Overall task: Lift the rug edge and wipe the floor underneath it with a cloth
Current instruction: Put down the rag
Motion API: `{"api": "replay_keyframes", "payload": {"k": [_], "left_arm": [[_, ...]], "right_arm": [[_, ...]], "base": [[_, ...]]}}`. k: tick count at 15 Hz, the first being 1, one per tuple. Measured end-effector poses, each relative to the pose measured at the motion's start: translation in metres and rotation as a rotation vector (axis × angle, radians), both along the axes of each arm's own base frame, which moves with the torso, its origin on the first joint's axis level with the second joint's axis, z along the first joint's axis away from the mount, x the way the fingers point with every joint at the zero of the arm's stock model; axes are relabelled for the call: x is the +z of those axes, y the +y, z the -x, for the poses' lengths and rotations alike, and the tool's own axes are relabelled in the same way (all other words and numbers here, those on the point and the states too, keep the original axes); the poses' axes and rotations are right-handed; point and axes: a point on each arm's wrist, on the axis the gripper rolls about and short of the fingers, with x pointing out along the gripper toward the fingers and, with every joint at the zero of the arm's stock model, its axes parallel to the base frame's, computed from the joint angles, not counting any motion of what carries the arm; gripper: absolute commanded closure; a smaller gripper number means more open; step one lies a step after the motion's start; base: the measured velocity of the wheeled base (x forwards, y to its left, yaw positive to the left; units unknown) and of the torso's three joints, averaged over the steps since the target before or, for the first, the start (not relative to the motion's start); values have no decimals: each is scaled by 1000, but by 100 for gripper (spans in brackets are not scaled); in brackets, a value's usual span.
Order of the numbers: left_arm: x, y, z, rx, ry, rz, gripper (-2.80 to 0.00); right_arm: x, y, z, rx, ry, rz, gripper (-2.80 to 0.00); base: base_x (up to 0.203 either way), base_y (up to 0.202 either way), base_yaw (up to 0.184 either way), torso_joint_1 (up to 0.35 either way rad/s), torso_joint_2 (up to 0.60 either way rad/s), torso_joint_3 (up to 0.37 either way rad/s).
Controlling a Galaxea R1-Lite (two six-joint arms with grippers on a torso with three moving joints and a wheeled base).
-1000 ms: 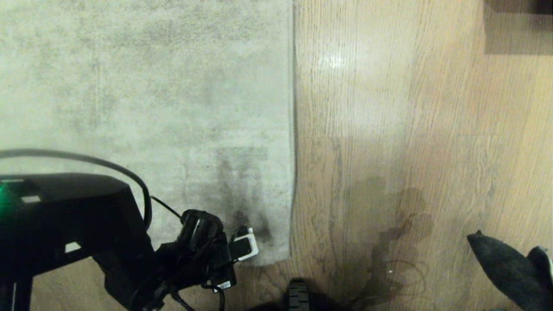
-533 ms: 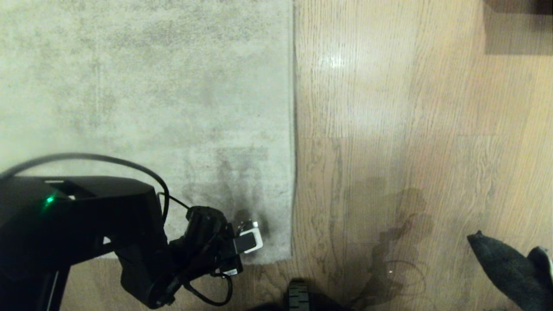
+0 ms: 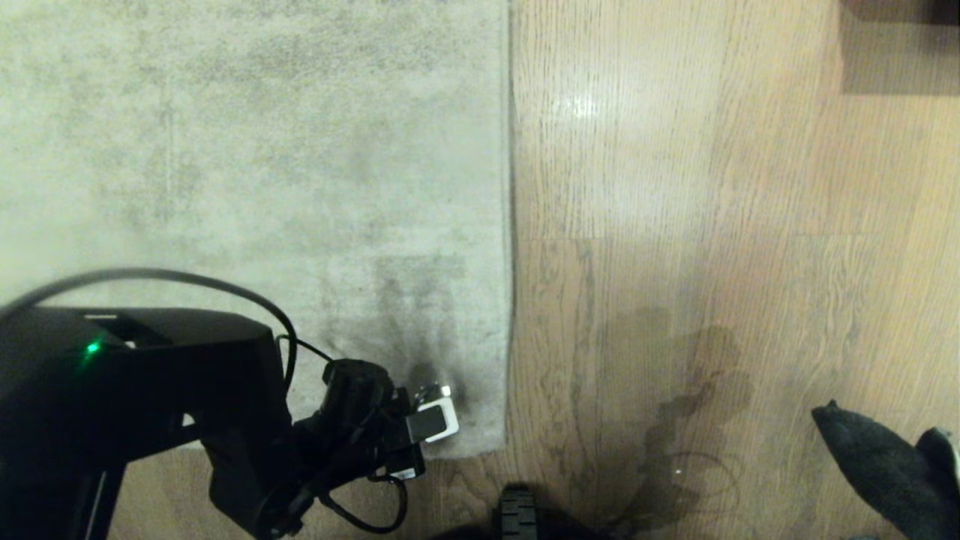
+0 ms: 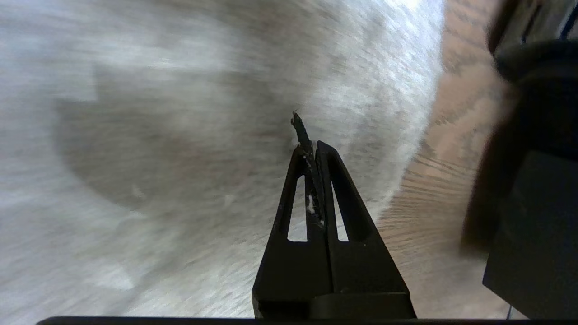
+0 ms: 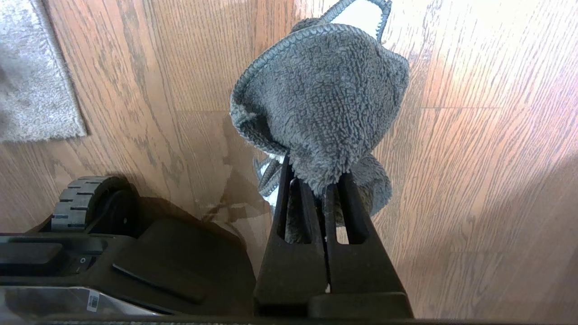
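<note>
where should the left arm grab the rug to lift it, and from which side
Grip the near right corner of the rug, where the rug edge ends on the bare floor. It lies flat, so come from the floor side, low, slipping one jaw under the border and pinching pile and backing. The left gripper hangs shut over that corner; it would likely need to open first.

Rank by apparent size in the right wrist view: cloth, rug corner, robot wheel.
1. cloth, largest by far, though it hangs close to the camera in the right gripper.
2. rug corner.
3. wheel, smallest; partly hidden, so unsure.
</note>
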Motion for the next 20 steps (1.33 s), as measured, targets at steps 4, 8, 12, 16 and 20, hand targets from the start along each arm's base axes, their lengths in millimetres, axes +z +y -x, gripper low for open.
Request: {"api": "replay_keyframes", "payload": {"k": [4,8,12,16,20], "left_arm": [[35,17,22,52,-20,63,0],[81,43,61,158,-40,193,0],[125,72,103,252,-80,329,0],[148,99,150,328,-97,435,0],[142,120,202,377,-95,522,0]], "right_arm": [[0,0,0,1,0,0,0],[0,0,0,1,1,0,0],[0,0,0,0,0,0,0],[0,0,0,1,0,0,0],[0,0,0,1,1,0,0]], "base": [[0,0,0,0,0,0],[0,0,0,0,0,0],[0,0,0,0,0,0],[0,0,0,0,0,0],[0,0,0,0,0,0]]}}
